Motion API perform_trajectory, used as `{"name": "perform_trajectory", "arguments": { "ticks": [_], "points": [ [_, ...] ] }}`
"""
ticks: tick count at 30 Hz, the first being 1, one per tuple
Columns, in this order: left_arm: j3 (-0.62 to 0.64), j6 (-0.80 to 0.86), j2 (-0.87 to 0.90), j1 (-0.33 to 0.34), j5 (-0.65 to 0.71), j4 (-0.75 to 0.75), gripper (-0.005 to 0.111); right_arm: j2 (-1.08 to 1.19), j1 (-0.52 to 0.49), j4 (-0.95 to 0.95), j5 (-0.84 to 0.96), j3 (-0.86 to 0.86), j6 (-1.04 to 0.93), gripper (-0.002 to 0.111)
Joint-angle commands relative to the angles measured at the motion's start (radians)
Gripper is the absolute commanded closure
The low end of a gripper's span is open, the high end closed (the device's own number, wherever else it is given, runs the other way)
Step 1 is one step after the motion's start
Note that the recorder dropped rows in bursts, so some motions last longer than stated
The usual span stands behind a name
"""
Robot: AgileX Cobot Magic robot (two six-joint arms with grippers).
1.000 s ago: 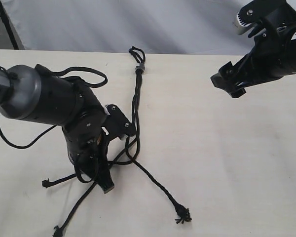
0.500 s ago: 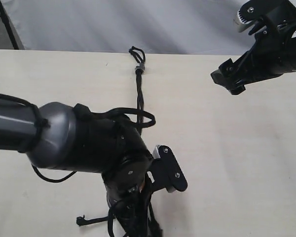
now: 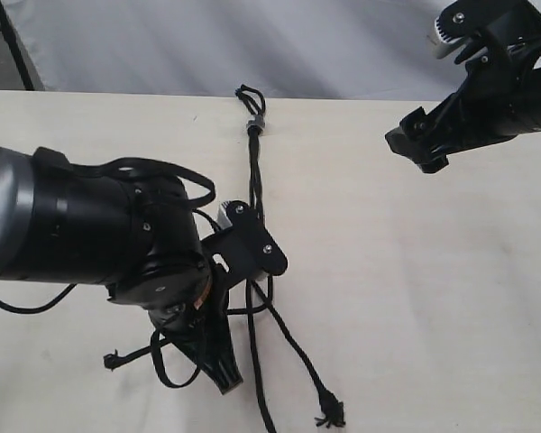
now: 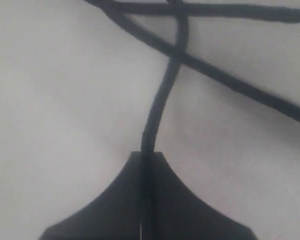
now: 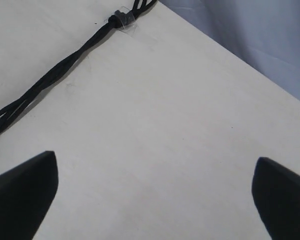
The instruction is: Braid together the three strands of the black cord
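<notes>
The black cord (image 3: 253, 171) runs from its small grey band (image 3: 256, 124) near the table's far edge down toward me, twisted along its upper part. Below the left arm it splits into loose strands. One ends in a frayed tip (image 3: 329, 418) and another in a knotted tip (image 3: 114, 361). My left gripper (image 3: 222, 379) points down at the table, shut on one strand (image 4: 160, 105), which leaves the jaws and crosses two others (image 4: 225, 80). My right gripper (image 3: 418, 148) hovers high at the right, open and empty (image 5: 155, 165). It sees the twisted cord (image 5: 65, 62) and the band (image 5: 119, 20).
The bulky left arm (image 3: 81, 225) and its looping smooth cable (image 3: 167, 168) cover the middle of the strands. A grey backdrop (image 3: 252, 45) hangs behind the table's far edge. Bare tabletop (image 3: 433, 298) lies to the right of the cord.
The left arm swung down and right over the strands, then came back up and left, dragging its held strand. The strand tips have shifted. The right gripper has barely moved.
</notes>
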Motion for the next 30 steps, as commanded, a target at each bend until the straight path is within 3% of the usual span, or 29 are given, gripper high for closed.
{"name": "perform_trajectory", "arguments": {
  "ticks": [1,4,5,8,10,13,16,18,19,25,30],
  "points": [
    [0.028,-0.081,0.030,0.002,-0.038,0.008,0.094,-0.007,-0.005,0.008,-0.006,0.004,0.001,0.010],
    [0.030,-0.081,0.054,0.002,-0.044,0.008,0.057,-0.007,-0.005,0.008,-0.003,0.004,0.001,0.010],
    [0.030,-0.081,0.054,0.002,-0.044,0.013,0.050,-0.007,-0.005,0.008,-0.003,0.004,0.001,0.010],
    [0.030,-0.116,0.035,0.004,-0.026,0.059,0.036,-0.007,-0.005,0.013,-0.003,0.004,0.001,0.010],
    [0.023,-0.225,0.006,0.017,0.008,0.134,0.035,-0.007,-0.005,0.030,0.008,0.004,0.001,0.010],
    [0.006,-0.368,-0.063,0.058,0.097,0.278,0.039,-0.007,0.001,0.087,0.044,0.004,0.001,0.010],
    [0.006,-0.442,-0.160,0.125,0.128,0.398,0.056,-0.007,0.027,0.130,0.047,0.002,0.001,0.010],
    [0.006,-0.442,-0.226,0.180,0.119,0.405,0.080,-0.007,0.065,0.169,0.054,-0.002,-0.014,0.010],
    [0.006,-0.440,-0.278,0.224,0.106,0.407,0.107,-0.007,0.115,0.178,0.085,-0.008,-0.030,0.010],
    [0.008,-0.433,-0.386,0.344,0.080,0.416,0.104,-0.007,0.344,0.178,0.169,-0.008,-0.030,0.010],
    [0.076,-0.451,-0.420,0.483,-0.065,0.414,0.104,0.125,0.631,0.066,0.208,-0.009,0.141,0.010]
  ]
}}
